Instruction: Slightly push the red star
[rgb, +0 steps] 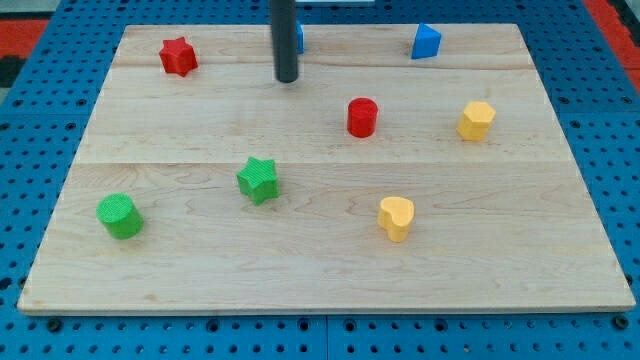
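Note:
The red star (178, 56) lies near the view's top left corner of the wooden board (320, 260). My tip (287, 78) stands on the board to the right of the red star, well apart from it. The rod hides most of a blue block (299, 38) just behind it at the view's top.
A blue block (426, 42) sits at the top right. A red cylinder (361, 117) and a yellow block (477, 120) lie right of centre. A green star (259, 180) is in the middle, a green cylinder (120, 216) at lower left, a yellow heart (396, 217) at lower right.

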